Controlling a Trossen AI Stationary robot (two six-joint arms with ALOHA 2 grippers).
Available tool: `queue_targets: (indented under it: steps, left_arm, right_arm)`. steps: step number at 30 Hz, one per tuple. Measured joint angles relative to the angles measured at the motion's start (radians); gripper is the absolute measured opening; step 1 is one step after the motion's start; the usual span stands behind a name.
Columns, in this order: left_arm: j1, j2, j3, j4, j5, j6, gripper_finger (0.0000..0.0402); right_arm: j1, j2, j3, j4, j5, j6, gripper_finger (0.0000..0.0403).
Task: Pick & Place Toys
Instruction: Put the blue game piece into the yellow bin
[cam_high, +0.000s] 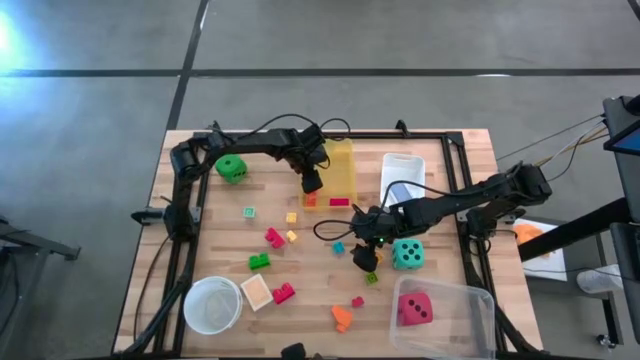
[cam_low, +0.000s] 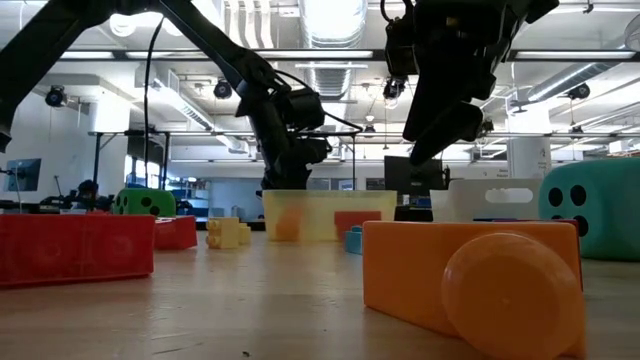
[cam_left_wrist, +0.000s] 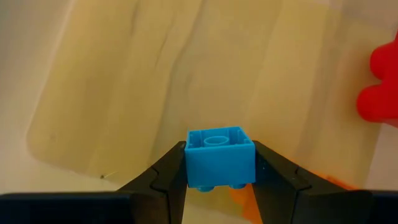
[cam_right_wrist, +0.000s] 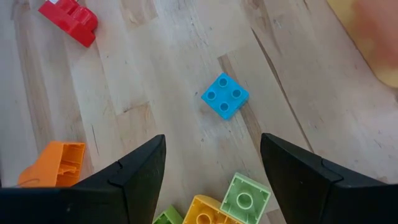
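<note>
On the wooden counter (cam_high: 440, 150), my left jaws (cam_left_wrist: 219, 180) grip a small blue plastic block (cam_left_wrist: 219, 155) over the translucent yellow bin (cam_high: 343, 165) near the far edge. My right jaws (cam_right_wrist: 211, 180) stand wide above mid-counter, holding nothing.

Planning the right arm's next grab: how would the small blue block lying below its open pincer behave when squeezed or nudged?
The blue block looks like hard moulded plastic, so probably stiff and light. It lies flat, studs up, so rolling seems unlikely; a nudge would likely slide it on the smooth wood. Its flat sides should suit the right pincer, as the left pincer clamps a similar block.
</note>
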Motion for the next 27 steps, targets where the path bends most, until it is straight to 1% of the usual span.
queue_targets:
  steps: [7,10,17,22,24,27]
  left_arm:
    - [0.0,0.0,0.0,0.0,0.0,-0.006,0.0172]
    - [0.0,0.0,0.0,0.0,0.0,-0.033,0.0175]
    - [-0.002,0.0,0.001,0.0,-0.001,-0.043,0.0178]
    - [-0.003,0.0,0.002,0.003,-0.038,-0.079,0.0183]
    - [-0.003,0.0,0.002,0.003,-0.047,-0.082,0.0195]
    - [-0.003,0.0,0.002,0.003,-0.054,-0.085,0.0228]
  right_arm:
    - [0.0,0.0,0.0,0.0,0.0,0.0,0.0254]
    - [0.0,0.0,0.0,0.0,0.0,0.0,0.0254]
    - [0.0,0.0,0.0,0.0,0.0,0.0,0.0254]
    - [0.0,0.0,0.0,0.0,0.0,0.0,0.0254]
    - [0.0,0.0,0.0,0.0,0.0,0.0,0.0254]
    - [0.0,0.0,0.0,0.0,0.0,0.0,0.0254]
